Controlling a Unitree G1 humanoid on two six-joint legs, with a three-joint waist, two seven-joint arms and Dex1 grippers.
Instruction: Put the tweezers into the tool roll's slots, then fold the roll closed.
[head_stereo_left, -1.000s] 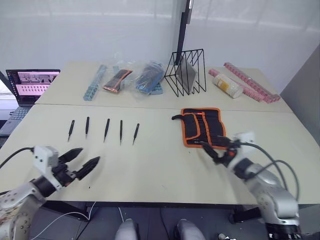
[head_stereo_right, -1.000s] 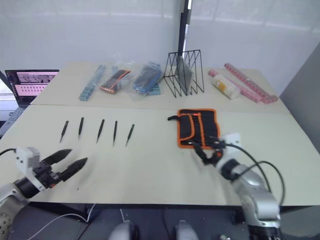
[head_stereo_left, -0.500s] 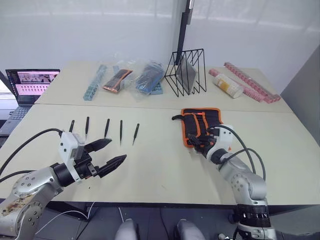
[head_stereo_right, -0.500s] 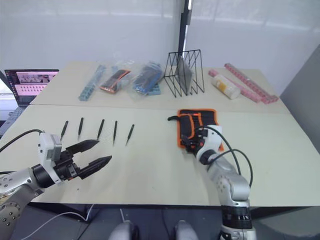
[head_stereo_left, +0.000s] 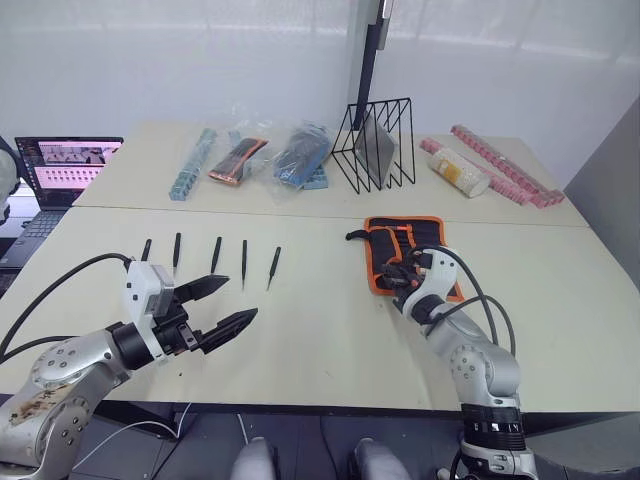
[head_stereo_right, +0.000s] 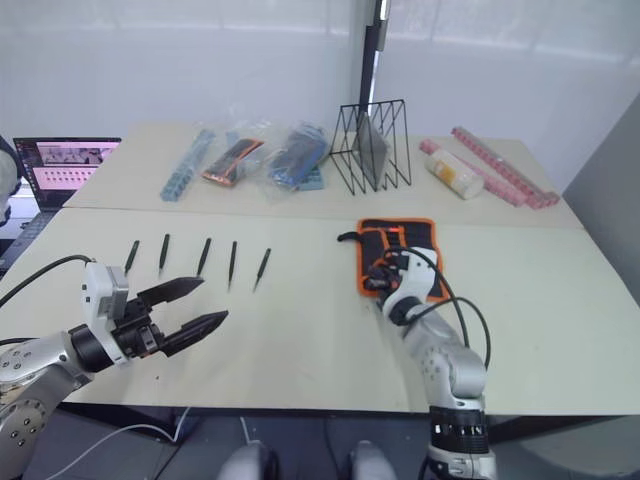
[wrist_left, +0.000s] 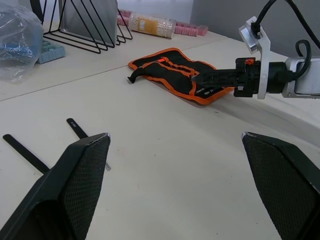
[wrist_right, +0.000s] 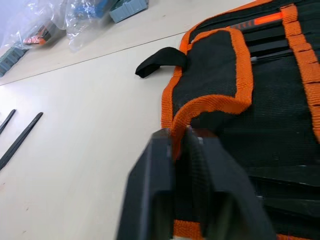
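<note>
Since a second ago both arms have come forward over the broad beige surface (head_stereo_left: 320, 330): the left arm has swung inward toward the row of tools, and the right arm has reached up to the pouch's near edge.

At the far side of the surface stand a black wire rack (head_stereo_left: 372, 145), clear plastic bags of parts (head_stereo_left: 290, 155) and a laptop (head_stereo_left: 70, 165) at the left edge.

The flat black fabric tool roll with orange edge trim (head_stereo_left: 425, 240) lies open right of centre, its black strap (wrist_right: 160, 61) sticking out toward the middle. Its slots (wrist_right: 280, 37) run across the inner face.

The left gripper (head_stereo_left: 222, 310) hovers released, fingers spread wide, just in front of the tweezers. The right gripper (head_stereo_left: 397, 283) is closing on the orange-trimmed lower edge of the roll's inner pocket flap, which curls up at its fingers (wrist_right: 150, 185).

Five slim black pointed metal tweezers (head_stereo_left: 215, 255) lie side by side on the surface left of centre, well apart from the roll.
</note>
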